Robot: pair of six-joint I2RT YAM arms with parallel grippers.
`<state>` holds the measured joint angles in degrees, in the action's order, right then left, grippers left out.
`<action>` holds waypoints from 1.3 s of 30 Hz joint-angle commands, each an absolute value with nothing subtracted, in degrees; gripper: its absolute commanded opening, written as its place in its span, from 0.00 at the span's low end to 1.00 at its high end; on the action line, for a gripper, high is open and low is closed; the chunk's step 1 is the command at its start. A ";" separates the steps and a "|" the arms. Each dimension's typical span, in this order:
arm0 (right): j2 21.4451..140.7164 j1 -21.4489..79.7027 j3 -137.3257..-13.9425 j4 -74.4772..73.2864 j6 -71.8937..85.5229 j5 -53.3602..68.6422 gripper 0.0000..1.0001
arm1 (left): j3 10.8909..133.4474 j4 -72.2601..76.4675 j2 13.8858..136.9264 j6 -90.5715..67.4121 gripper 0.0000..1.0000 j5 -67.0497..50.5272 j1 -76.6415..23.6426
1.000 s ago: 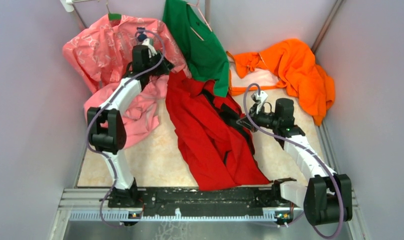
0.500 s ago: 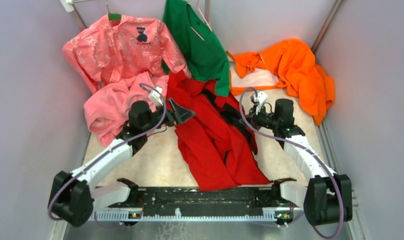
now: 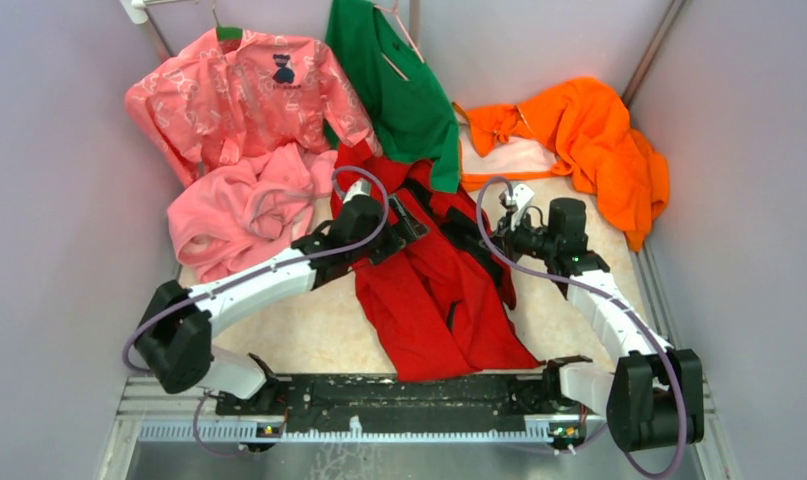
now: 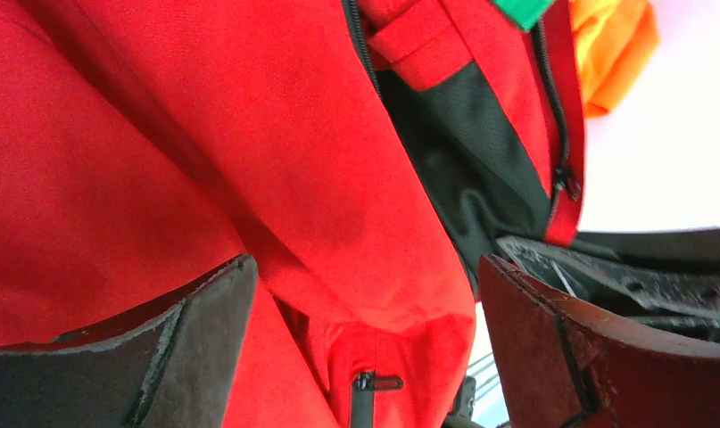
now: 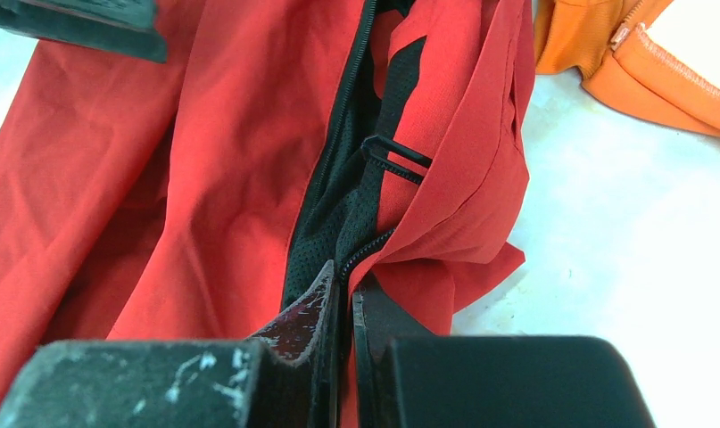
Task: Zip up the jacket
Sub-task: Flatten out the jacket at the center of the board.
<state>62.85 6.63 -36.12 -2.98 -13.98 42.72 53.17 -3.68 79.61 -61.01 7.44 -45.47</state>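
Note:
The red jacket (image 3: 429, 290) lies crumpled and unzipped in the middle of the table, dark lining showing along its front zipper (image 5: 343, 116). My left gripper (image 3: 399, 232) hovers over the jacket's upper left part, jaws wide open with only red cloth (image 4: 249, 134) beneath them. In the left wrist view (image 4: 365, 267) a small pocket zip pull (image 4: 374, 382) shows below the jaws. My right gripper (image 3: 487, 238) is at the jacket's right front edge. In the right wrist view (image 5: 347, 278) it is shut on that zipper edge, the teeth running out from between the fingers.
Two pink garments (image 3: 239, 100) (image 3: 234, 215) lie at the back left. A green top (image 3: 399, 90) hangs over the jacket's collar. An orange garment (image 3: 589, 140) is heaped at the back right. Grey walls close both sides, and a metal rail (image 3: 409, 400) runs along the near edge.
The left arm swung from the pink garments at the back left across to the red jacket, and its jaws opened wide. The right gripper has kept its place on the zipper edge.

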 commanded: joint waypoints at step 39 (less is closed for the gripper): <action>53.78 1.41 -44.80 -6.47 -11.56 35.32 0.00 | 84.64 -15.01 98.25 -19.12 0.07 -50.96 1.44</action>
<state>56.16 1.98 -40.36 -6.09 -11.73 31.35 82.06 -12.71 96.71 -19.90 -46.74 -1.67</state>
